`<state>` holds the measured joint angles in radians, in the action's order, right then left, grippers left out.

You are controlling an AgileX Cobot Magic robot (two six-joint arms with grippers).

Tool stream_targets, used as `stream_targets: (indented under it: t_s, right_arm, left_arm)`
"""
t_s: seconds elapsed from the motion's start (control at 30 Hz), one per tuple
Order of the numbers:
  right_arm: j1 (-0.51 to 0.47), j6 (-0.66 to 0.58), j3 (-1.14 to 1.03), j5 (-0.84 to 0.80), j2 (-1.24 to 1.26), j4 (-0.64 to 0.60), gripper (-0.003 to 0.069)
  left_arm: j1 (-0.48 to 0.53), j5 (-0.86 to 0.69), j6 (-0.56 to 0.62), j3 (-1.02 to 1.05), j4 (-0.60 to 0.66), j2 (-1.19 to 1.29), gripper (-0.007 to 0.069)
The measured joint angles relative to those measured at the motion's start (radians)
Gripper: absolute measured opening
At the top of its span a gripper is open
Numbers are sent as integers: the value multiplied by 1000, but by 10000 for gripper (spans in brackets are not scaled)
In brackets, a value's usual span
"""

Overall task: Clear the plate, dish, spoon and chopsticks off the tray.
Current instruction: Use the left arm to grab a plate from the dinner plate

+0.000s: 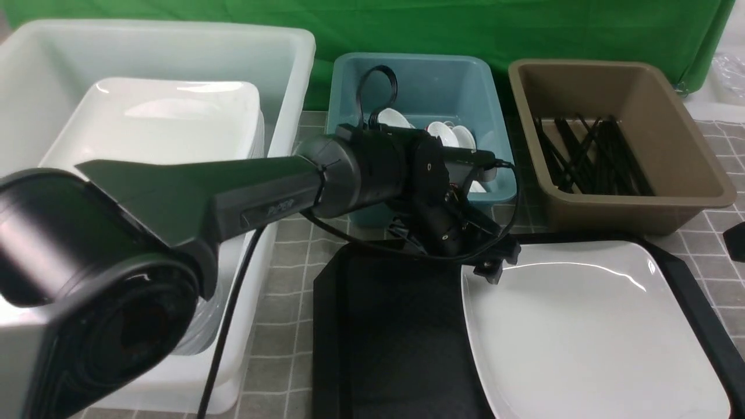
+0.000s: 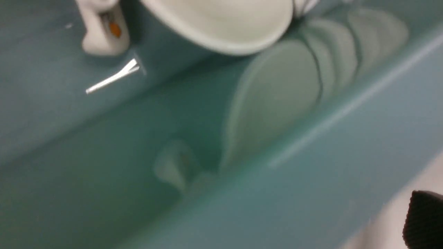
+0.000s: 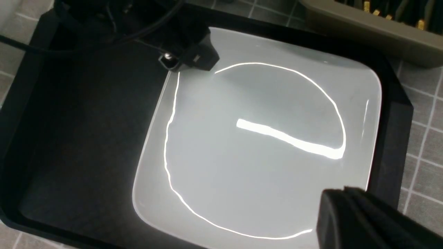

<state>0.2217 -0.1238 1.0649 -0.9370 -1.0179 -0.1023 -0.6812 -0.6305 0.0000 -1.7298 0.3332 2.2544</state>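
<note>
Reaching across from the left, the left arm holds the left gripper (image 1: 476, 160) low over the tray at the plate's left edge, in front of the teal bin (image 1: 407, 61) with the white dishes (image 1: 451, 137) lying inside. Its wrist view is blurred: one black finger (image 2: 424, 221) shows at the picture's very edge with the white plate right by it, and the jaws look spread and empty. Spoon not made out among the white pieces. The right gripper (image 3: 346, 211) has its fingers pressed together and holds nothing. It hangs high over the tray's right side. The plate (image 1: 582, 337) lies flat well below it and to its left, on the right part of the tray (image 1: 396, 326). The bare tray surface runs on leftward, under the left arm's wrist. The chopsticks (image 1: 588, 154) lie in a heap in the brown bin (image 1: 640, 203), ahead of the right gripper and ahead and to the right of the left gripper. A white bin (image 1: 291, 41) holding stacked plates (image 1: 157, 128) sits well off to the left gripper's left.
</note>
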Motion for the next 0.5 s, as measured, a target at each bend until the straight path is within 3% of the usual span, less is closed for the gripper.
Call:
stream_targets:
  t_s: [0.1, 0.23, 0.27, 0.5]
  right_arm:
    - [0, 0, 0, 1, 0, -1, 39]
    - [0, -1, 0, 2, 0, -1, 47]
    - [0, -2, 0, 3, 0, -1, 49]
    - [0, -2, 0, -1, 0, -2, 52]
  left_arm:
    - [0, 14, 0, -2, 35, 5, 498]
    - [-6, -3, 32, -2, 78, 9, 308]
    - [-7, -15, 31, -2, 85, 9, 204]
    - [-9, -92, 36, -2, 113, -61, 122]
